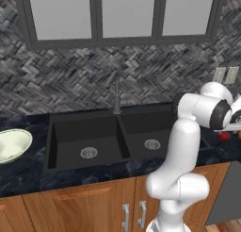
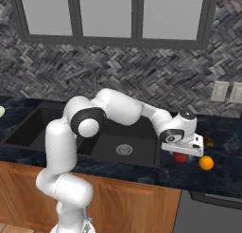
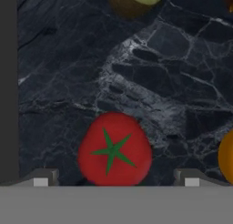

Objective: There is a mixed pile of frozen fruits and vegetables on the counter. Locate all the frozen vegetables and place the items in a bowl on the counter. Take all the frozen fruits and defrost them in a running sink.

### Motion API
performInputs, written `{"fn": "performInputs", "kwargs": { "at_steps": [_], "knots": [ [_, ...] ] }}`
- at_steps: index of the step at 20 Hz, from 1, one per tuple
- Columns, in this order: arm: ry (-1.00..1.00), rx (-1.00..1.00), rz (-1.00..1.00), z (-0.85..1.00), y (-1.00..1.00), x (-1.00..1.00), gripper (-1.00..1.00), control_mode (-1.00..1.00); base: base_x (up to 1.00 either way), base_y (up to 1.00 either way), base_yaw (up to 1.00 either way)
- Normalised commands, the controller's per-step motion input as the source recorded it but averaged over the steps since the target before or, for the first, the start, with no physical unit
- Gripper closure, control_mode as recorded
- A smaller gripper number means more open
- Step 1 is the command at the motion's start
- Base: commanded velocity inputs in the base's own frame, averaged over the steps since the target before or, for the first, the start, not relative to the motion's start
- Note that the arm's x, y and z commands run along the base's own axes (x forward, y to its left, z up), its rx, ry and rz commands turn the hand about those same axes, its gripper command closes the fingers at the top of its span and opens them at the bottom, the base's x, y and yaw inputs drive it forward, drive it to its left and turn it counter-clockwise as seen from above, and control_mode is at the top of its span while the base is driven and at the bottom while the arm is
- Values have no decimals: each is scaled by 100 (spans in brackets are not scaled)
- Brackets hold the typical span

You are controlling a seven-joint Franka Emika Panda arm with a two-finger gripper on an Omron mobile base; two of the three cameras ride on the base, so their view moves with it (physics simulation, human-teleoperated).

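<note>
The gripper (image 3: 116, 182) hangs wide open over the tomato (image 3: 114, 149), holding nothing. The tomato sits on the counter (image 3: 150, 82) right of the sink (image 2: 124, 149). Next it should go down and squeeze.

Glossy marbled stone counter (image 3: 150, 77), smooth tomato (image 3: 113, 148)

light: even, soft — shadows: faint | blur: slight pixelation
</note>
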Motion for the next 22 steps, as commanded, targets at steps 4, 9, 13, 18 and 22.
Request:
{"fn": "performInputs", "kwargs": {
  "at_steps": [4, 9, 13, 18, 22],
  "knots": [
    [0, 0, 1, -18, -2, 7, -100, -100, 0, 0, 0],
    [0, 0, 1, -23, 0, 8, -100, -100, 0, 0, 0],
    [0, 0, 0, -24, 0, 8, -100, -100, 0, 0, 0],
    [0, 0, 1, -22, -1, 6, 100, -100, 0, 0, 0],
    [0, 0, 0, -8, -1, 0, 100, -100, 0, 0, 0]
  ]
}}
